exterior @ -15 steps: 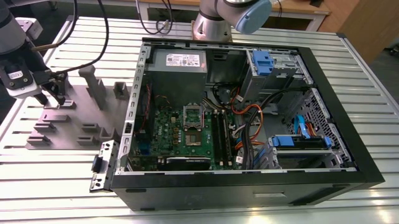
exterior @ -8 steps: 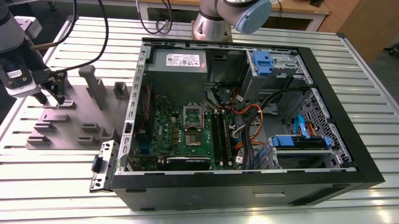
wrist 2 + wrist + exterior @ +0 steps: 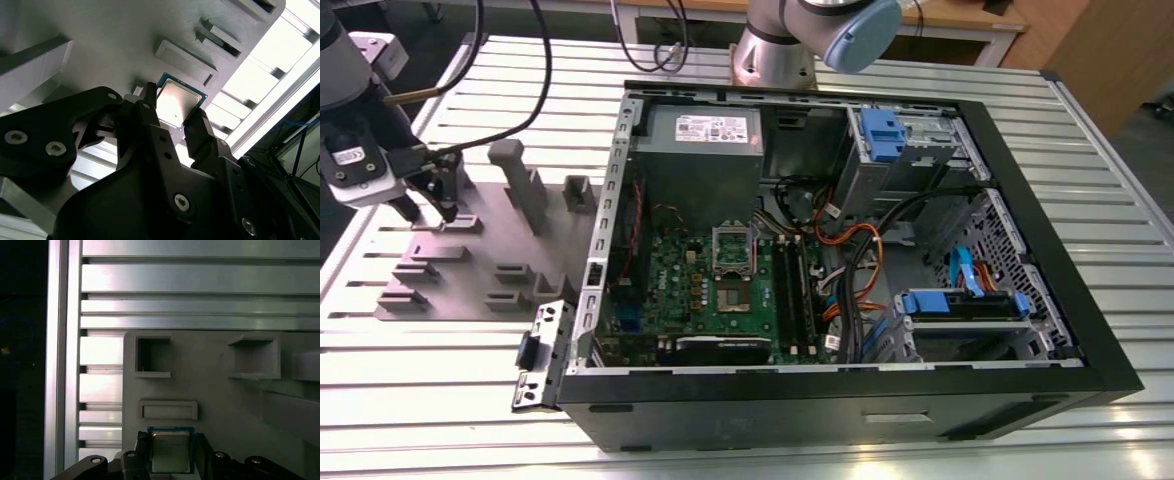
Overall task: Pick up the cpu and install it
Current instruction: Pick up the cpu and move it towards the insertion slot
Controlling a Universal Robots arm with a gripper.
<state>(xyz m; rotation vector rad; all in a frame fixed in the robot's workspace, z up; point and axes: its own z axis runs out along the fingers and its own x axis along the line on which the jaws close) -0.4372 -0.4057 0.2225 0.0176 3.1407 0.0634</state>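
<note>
Claw looks closed on the cpu, which you have straight between its fingertips, held by two opposite edges, near the grey tray.

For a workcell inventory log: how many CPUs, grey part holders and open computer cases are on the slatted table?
cpu: 1
grey part holder: 1
open computer case: 1
Total: 3

The gripper was matte black, angular links studded with silver screws behind the jaws; the arm was silver-grey with a pale blue joint cap.
</note>
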